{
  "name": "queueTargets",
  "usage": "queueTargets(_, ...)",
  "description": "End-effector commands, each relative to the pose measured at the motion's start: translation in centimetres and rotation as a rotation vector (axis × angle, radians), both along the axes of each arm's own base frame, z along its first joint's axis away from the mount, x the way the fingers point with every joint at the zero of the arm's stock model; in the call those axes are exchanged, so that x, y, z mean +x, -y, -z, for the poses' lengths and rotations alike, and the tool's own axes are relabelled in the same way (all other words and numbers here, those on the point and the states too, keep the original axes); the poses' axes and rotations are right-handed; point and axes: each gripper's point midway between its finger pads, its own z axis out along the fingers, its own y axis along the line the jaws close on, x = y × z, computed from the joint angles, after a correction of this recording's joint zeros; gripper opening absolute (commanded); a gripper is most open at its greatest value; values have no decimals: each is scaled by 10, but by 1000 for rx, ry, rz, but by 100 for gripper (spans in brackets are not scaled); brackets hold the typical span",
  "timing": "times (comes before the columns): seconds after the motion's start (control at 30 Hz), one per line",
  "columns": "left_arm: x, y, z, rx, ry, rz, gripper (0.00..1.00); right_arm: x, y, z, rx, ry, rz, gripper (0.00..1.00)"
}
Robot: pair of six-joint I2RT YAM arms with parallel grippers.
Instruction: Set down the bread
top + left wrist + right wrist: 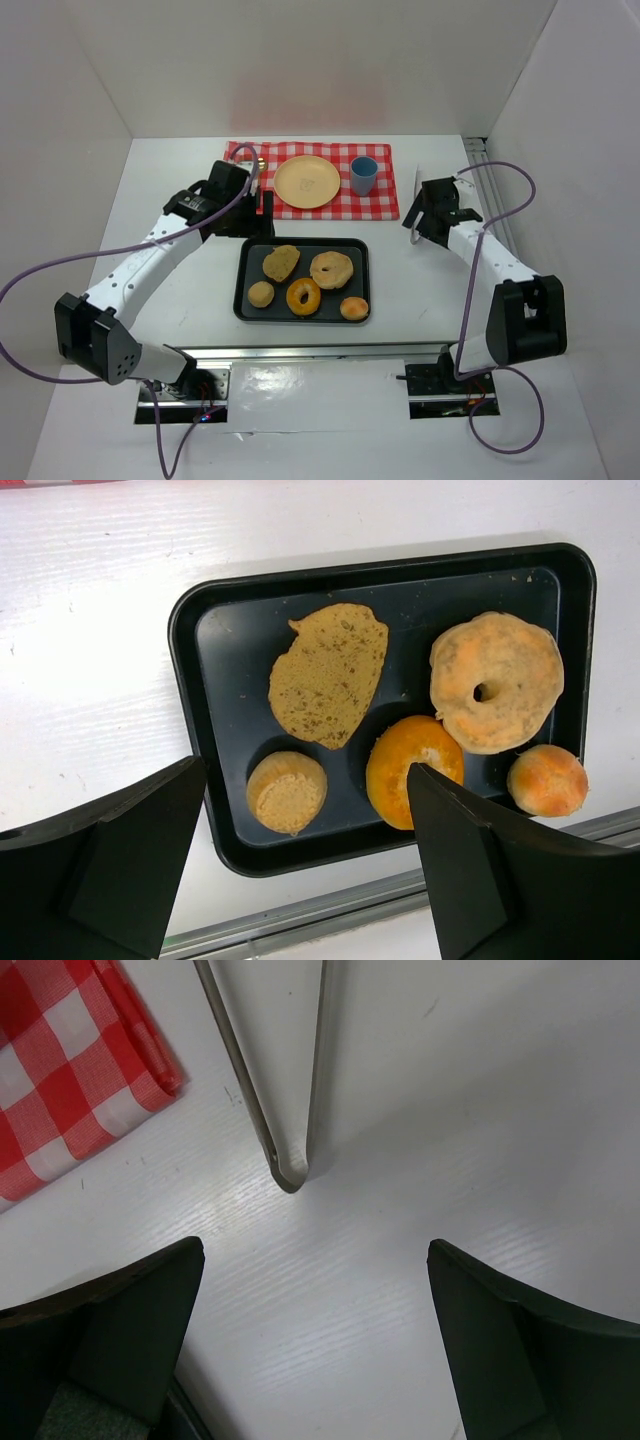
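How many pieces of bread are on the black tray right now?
5, all on the tray: flat slice far left, pale bagel far right, small roll near left, orange bagel near middle, round bun near right. None look hidden.

tray (240, 290): one is sitting on the tabletop (400, 290) | bread pieces (328, 672): five are lying in it | flat slice (281, 262): one | bagels (331, 269) (303, 296): two | small rolls (261, 294) (354, 308): two | plate (307, 182): one | cup (363, 175): one | checked cloth (380, 200): one | tongs (288, 1178): one pair | arms (150, 260) (490, 260): two are showing
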Motion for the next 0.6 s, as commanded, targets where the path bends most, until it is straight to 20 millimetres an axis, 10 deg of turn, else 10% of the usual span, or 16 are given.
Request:
queueTargets(0.0, 3, 3, -5, -16, 10, 13, 95, 25, 10, -14, -30, 107, -19, 100)
queueTargets(0.57, 11, 1, -9, -26, 16, 0, 95, 119, 27, 52, -118, 44, -105, 100)
